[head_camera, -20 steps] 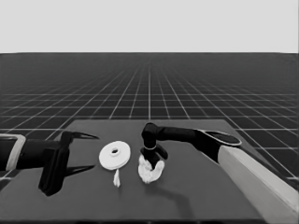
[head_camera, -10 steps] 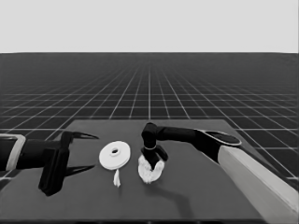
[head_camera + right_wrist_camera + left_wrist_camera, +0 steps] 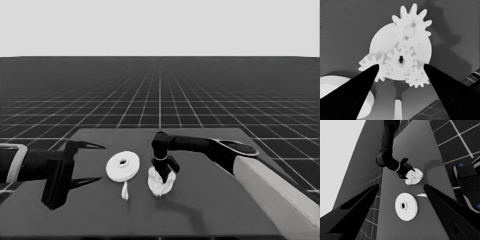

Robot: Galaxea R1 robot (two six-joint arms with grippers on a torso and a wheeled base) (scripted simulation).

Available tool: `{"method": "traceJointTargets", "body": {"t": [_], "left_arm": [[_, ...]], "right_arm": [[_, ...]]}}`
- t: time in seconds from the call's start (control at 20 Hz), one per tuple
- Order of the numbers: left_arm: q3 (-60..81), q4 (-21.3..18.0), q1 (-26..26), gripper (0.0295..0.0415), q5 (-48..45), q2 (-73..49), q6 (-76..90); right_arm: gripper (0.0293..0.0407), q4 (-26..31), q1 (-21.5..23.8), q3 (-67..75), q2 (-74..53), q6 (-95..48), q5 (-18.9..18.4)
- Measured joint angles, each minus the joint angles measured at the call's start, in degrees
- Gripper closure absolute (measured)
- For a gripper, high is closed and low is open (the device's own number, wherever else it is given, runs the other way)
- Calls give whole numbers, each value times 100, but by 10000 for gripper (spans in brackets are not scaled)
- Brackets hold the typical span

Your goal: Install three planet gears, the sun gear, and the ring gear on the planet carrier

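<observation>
1. A dark, flat tabletop (image 3: 210,210) stands on a gridded floor under a pale blank band.

2. At the tabletop's left end the left gripper (image 3: 82,164) waits, its jaws spread wide and holding nothing.

3. Just right of it lies the larger round part (image 3: 123,166), a thick white disc with a raised rim and a small centre hole. It lies flat, hole axis upright, with nothing on it. I judge it is not yet installed.

4. Near that disc, on its near side, lies a thin white piece (image 3: 125,190), slim and peg-like. Its long axis runs roughly towards and away from the head camera.

5. Further right sits the smaller round part (image 3: 161,183), a flat white disc. It lies flat on the tabletop, well apart from neither neighbour.

6. The right wrist view shows four small white toothed gears on it: the centre gear (image 3: 400,60) with three planet gears (image 3: 413,26) meshed around it. All lie flat, their axes upright.

7. The right gripper (image 3: 165,172) hangs directly above this cluster. In its own wrist view the jaws stand wide either side of the gears, gripping nothing.

8. By my reading the four gears are seated, though all three outer gears overhang the disc's edge. What remains is lifting the larger round part onto them.
</observation>
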Motion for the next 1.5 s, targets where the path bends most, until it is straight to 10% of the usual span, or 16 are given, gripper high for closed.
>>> {"method": "traceJointTargets", "body": {"t": [0.15, 0.5, 0.55, 0.65, 1.0, 1.05, 1.1, 1.15, 1.25, 1.5], "left_arm": [[0, 0, 0, 326, 0, 0, 0], [0, 0, 0, 326, 0, 0, 0], [0, 0, 0, 326, 0, 0, 0], [0, 0, 0, 326, 0, 0, 0], [0, 0, 0, 326, 0, 0, 0], [-950, 2738, 1152, 318, 2316, 1452, -2782], [-2373, 2207, 1337, 302, 4413, 2965, -5531], [-3976, 831, 1334, 307, 4746, 3811, -6728], [-6247, -612, 1400, 322, 4657, 4644, -7125], [-8035, -1348, 1471, 326, 4729, 5300, -6842]], "right_arm": [[312, 503, 622, 372, -79, -4513, -225], [315, 660, 781, 415, -96, -5715, -220], [295, -591, 69, 3033, -1679, -8098, 627], [311, -1786, -976, 6248, -5615, -10492, 1409], [315, -2405, -1411, 7938, -7553, -11729, 1826], [315, -2411, -1414, 7954, -7571, -11741, 1830], [315, -2415, -1416, 7964, -7581, -11749, 1833], [315, -2418, -1417, 7970, -7587, -11753, 1834], [315, -2420, -1418, 7975, -7592, -11757, 1836], [315, -2421, -1419, 7977, -7595, -11759, 1836]]}}
